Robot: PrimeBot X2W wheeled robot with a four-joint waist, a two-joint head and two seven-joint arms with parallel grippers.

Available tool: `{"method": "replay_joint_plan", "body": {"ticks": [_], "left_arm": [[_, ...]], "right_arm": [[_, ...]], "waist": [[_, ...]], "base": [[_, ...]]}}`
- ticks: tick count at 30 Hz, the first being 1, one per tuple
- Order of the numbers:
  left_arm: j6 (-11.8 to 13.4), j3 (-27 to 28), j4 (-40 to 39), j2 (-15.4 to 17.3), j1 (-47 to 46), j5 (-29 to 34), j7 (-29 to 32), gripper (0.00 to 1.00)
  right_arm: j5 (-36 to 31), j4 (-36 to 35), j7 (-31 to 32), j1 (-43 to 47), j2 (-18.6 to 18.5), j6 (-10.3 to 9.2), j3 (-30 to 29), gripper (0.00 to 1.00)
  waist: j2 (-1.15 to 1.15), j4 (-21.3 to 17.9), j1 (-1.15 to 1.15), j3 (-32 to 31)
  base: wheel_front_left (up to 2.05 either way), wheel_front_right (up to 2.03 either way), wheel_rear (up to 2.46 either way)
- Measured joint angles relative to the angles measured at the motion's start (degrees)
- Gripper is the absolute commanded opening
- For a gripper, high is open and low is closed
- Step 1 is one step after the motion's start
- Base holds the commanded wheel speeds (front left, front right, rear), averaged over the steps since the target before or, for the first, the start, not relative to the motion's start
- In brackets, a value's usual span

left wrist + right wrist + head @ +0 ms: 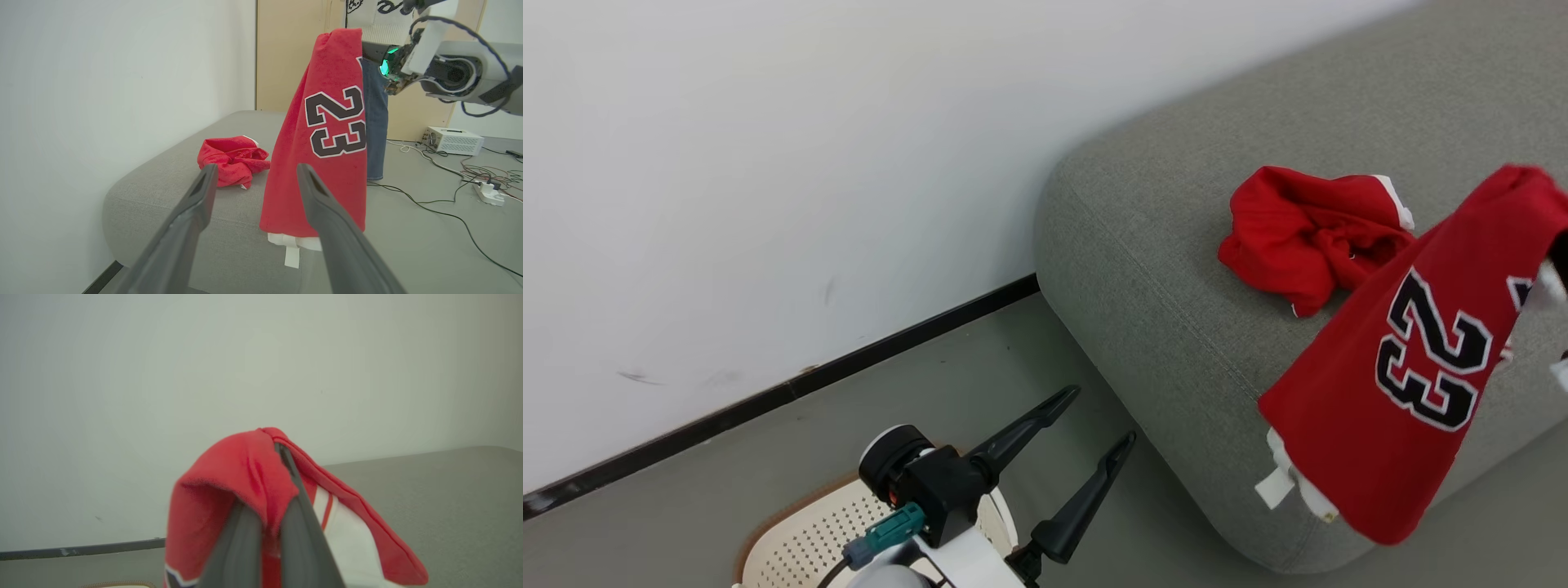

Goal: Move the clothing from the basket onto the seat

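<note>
Holding the jersey pinched at its top fold between the closed right fingers, hanging straight down below them at the front edge of the seat (hem touching the upholstery or not, hard to tell). Empty and spread wide, the left fingers above the floor between the basket and the seat. Judged mid-carry on the second transfer. Next: shift further over the seat, lower onto it, then release. Counted: two red pieces, the jersey in the grip and a crumpled garment on the seat ahead of the left fingers; one basket; one seat.
</note>
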Motion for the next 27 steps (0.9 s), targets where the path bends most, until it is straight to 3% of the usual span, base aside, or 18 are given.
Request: {"method": "replay_joint_plan", "body": {"ticks": [17,27], "left_arm": [[3.00,1.08,-1.68,1.43,-0.05,2.12,2.29,1.00],[3.86,1.09,-2.71,2.41,-1.04,3.89,3.35,1.00]], "right_arm": [[-1.83,11.77,7.13,-27.78,-1.08,0.00,-9.11,0.00],[-6.46,21.61,9.78,-37.39,-3.37,0.00,-13.25,0.00]], "waist": [[0.00,1.90,0.00,7.09],[0.00,4.52,0.00,11.88]], "base": [[0.00,0.00,0.00],[0.00,0.00,0.00]]}}
